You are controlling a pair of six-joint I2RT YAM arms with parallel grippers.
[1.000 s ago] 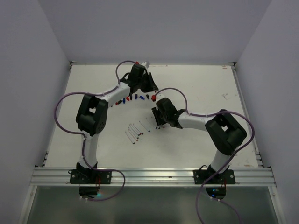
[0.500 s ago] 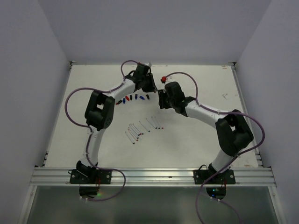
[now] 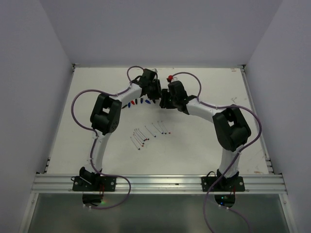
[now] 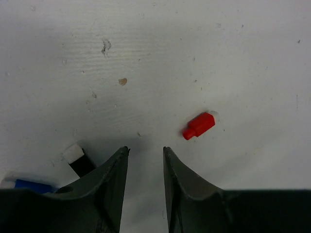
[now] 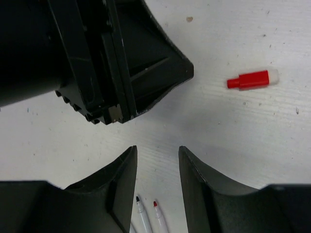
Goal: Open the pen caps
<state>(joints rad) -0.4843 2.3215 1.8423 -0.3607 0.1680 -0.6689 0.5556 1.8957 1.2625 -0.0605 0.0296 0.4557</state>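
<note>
Several pen caps point(image 3: 137, 102) in red, blue and black lie in a short row at the back of the table. Several uncapped pens point(image 3: 146, 135) lie in a fan nearer the front. My left gripper point(image 3: 156, 95) is open and empty just right of the cap row. In the left wrist view its jaws point(image 4: 146, 150) stand apart over bare table, with a red cap point(image 4: 198, 125) to the right and a black cap point(image 4: 80, 160) and a blue cap point(image 4: 29, 186) to the left. My right gripper point(image 3: 164, 104) is open and empty point(image 5: 157, 150), close against the left gripper point(image 5: 97, 58). The red cap point(image 5: 251, 79) lies to its right.
Two pen tips, black point(image 5: 143, 213) and red point(image 5: 160, 218), show between the right jaws at the bottom edge. White walls enclose the table point(image 3: 209, 145) on three sides. A metal rail point(image 3: 155, 183) runs along the front edge by the arm bases.
My right gripper has moved from over the pens back, up beside the left gripper. The left arm has moved lower. Both grippers are open and empty.
</note>
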